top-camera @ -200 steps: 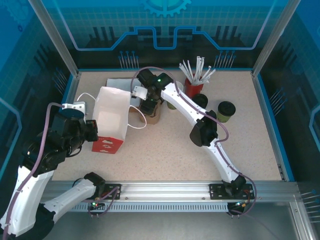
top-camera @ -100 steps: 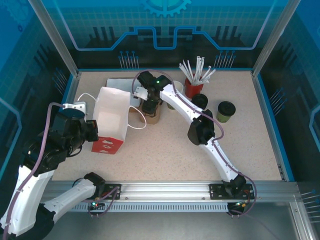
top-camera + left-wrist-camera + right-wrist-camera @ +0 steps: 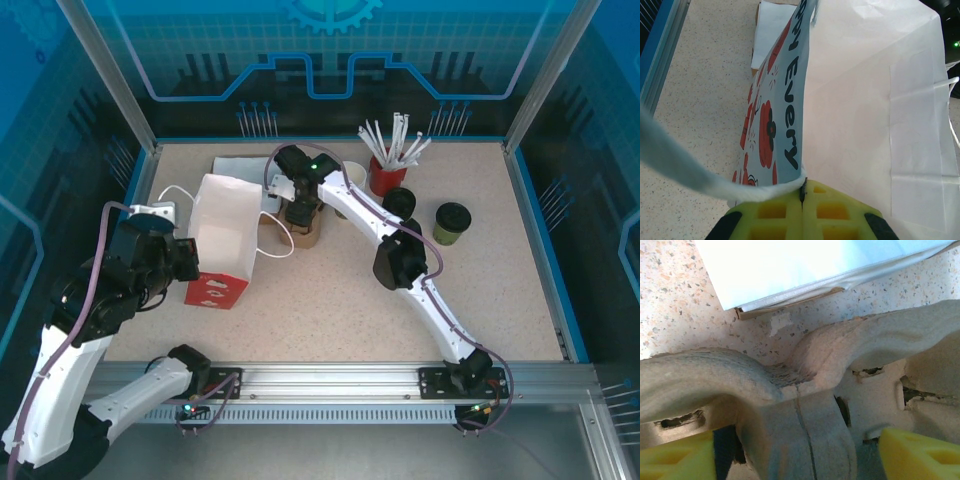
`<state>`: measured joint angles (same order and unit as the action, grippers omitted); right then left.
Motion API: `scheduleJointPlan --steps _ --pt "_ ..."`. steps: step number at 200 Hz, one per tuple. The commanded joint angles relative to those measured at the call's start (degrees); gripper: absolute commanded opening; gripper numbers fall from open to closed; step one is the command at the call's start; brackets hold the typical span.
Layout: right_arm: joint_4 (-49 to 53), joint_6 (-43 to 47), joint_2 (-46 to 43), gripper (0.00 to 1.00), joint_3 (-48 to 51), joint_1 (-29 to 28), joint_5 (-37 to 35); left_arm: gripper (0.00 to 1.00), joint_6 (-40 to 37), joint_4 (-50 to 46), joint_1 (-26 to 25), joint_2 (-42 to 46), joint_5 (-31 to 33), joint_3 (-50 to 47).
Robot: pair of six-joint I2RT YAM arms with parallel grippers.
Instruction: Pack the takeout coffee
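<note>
Speckled beige table (image 3: 330, 290), blue-walled enclosure (image 3: 330, 80), left claw (image 3: 802, 195) clenched on bag (image 3: 865, 100), right claw (image 3: 797, 452) released

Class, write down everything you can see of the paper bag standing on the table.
The paper bag stands upright with its mouth open, at the left side of the table. Inside it is plain white and creased; outside it carries red and pale blue print with black lettering. White cord handles loop out from its rim. The left gripper pinches the rim of one wall, jaws shut on the paper.
</note>
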<state>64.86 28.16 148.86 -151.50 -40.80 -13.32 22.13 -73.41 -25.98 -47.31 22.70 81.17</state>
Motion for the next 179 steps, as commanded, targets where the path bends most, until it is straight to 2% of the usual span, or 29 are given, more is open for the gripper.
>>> scheduleJointPlan --steps 1,65,179 --pt "-0.12 4.25 1.59 0.75 -1.95 0.89 -3.06 0.00 0.34 1.35 0.40 -0.23 0.04 -0.46" --pt "-0.83 4.96 0.26 0.63 -2.00 0.98 -3.99 0.00 0.20 1.38 0.40 -0.50 -0.15 -0.22" --pt "-1.01 6.12 -3.13 0.64 -2.17 1.07 -4.70 0.00 0.19 1.58 0.41 -0.60 -0.37 -0.04"
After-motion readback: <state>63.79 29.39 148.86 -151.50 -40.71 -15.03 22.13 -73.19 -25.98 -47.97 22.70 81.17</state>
